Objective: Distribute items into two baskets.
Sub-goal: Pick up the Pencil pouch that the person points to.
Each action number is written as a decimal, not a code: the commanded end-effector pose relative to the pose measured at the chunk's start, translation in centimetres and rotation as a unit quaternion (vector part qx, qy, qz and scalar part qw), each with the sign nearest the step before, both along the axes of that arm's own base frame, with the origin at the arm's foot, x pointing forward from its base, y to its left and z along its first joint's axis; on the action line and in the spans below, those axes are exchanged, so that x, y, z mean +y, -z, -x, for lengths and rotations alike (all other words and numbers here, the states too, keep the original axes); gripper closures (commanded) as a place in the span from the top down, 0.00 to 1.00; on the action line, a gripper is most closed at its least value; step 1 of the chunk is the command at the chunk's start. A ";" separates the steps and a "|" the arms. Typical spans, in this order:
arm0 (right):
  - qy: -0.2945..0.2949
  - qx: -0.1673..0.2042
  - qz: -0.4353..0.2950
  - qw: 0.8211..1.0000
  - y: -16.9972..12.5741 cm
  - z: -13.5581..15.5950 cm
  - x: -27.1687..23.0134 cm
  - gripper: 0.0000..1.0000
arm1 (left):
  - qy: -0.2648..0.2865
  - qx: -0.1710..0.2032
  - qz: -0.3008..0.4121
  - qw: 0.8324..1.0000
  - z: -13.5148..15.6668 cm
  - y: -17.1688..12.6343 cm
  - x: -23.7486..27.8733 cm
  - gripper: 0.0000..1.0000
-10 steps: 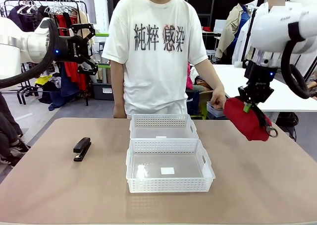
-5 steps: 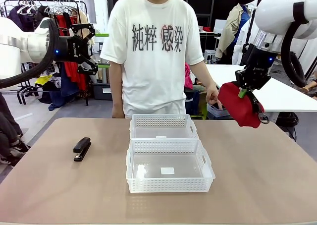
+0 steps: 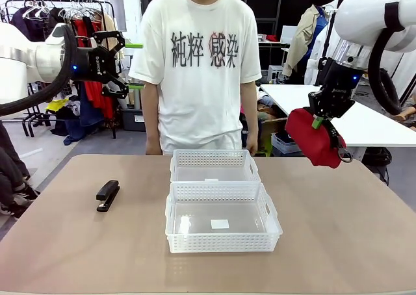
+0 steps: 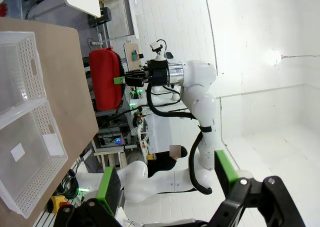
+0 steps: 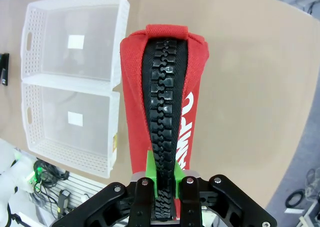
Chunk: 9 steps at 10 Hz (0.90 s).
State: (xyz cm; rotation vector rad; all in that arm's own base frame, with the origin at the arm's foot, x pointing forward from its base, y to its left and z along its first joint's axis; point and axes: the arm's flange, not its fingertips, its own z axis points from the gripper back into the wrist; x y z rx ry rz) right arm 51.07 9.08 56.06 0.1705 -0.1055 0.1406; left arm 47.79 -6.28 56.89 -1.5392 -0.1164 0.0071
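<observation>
Front view: right hand [image 3: 320,121] grips the red pouch [image 3: 311,142] by its zipper edge, high right of the baskets [image 3: 220,243]. It looks soft, light, sagging. Meanwhile the left hand [image 3: 121,67] hangs released.

Free tabletop [image 3: 338,230] around baskets [image 3: 221,225], stapler [image 3: 108,195]

Left gripper [image 3: 122,70] wide, right gripper [image 3: 319,121] clenched.

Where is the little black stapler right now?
In the front view the stapler lies flat on the table, on the robot's left, apart from the nearer basket.
</observation>
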 end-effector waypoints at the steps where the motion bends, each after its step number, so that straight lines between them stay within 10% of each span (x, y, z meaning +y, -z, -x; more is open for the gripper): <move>1: -0.001 -0.003 0.004 1.000 -0.2 0.1 0.0 0.00 | -0.001 -0.002 0.001 1.000 0.1 -0.2 0.1 1.00; 9: -0.003 -0.007 -0.011 1.000 -0.7 -0.2 0.0 0.00 | -0.001 -0.002 0.001 1.000 0.1 -0.2 0.1 1.00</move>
